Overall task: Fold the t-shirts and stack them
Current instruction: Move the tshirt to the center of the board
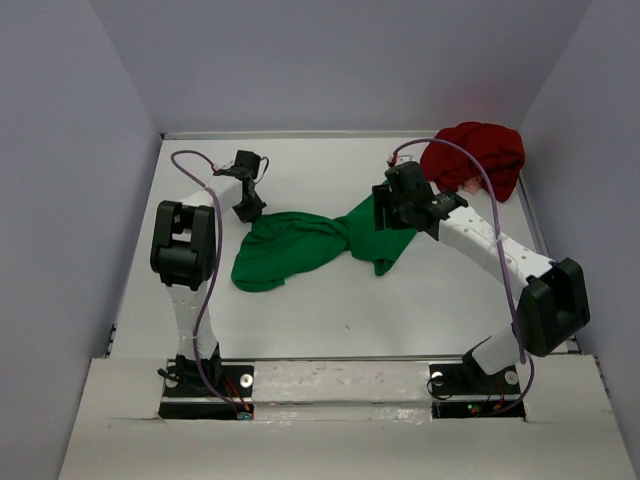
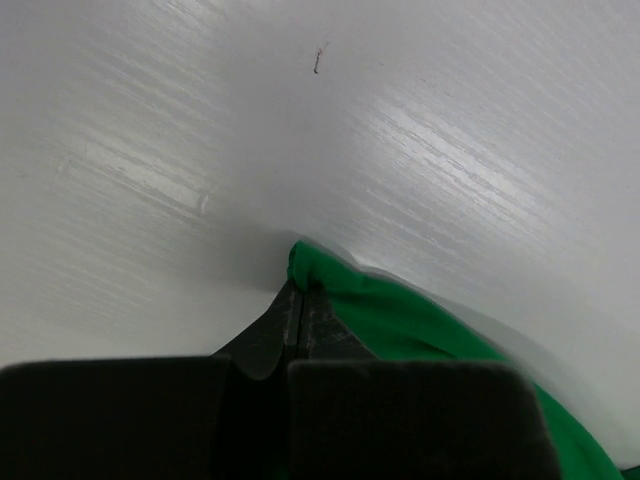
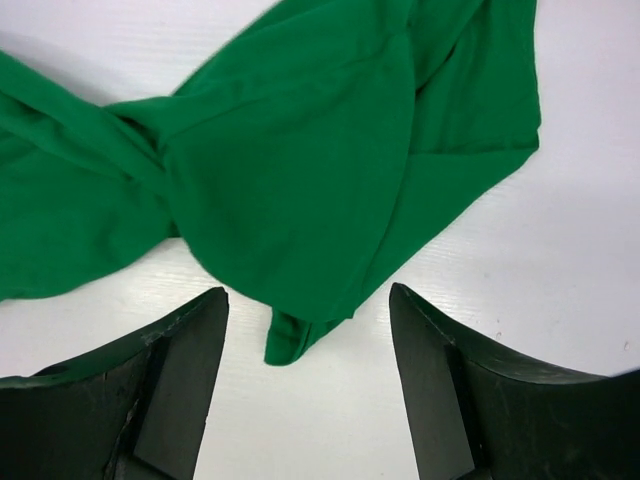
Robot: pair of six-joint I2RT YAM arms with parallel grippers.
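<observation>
Two t-shirts lie on the white table (image 1: 330,310): the green t-shirt (image 1: 300,245) twisted at centre frame, the red t-shirt (image 1: 475,155) bunched at upper right. The left gripper (image 2: 300,305) is pinched closed on the green cloth's left edge. The right gripper (image 3: 308,300) gapes wide above its right end, holding nothing.

This is a robotics lab cell: plain pale walls (image 1: 60,200) box in a white table (image 1: 330,310) with robot arms (image 1: 185,250) bolted on.

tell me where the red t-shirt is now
Top view: the dark red t-shirt lies bunched in the far right corner of the table, beyond the right gripper, which hovers over the green t-shirt.
</observation>
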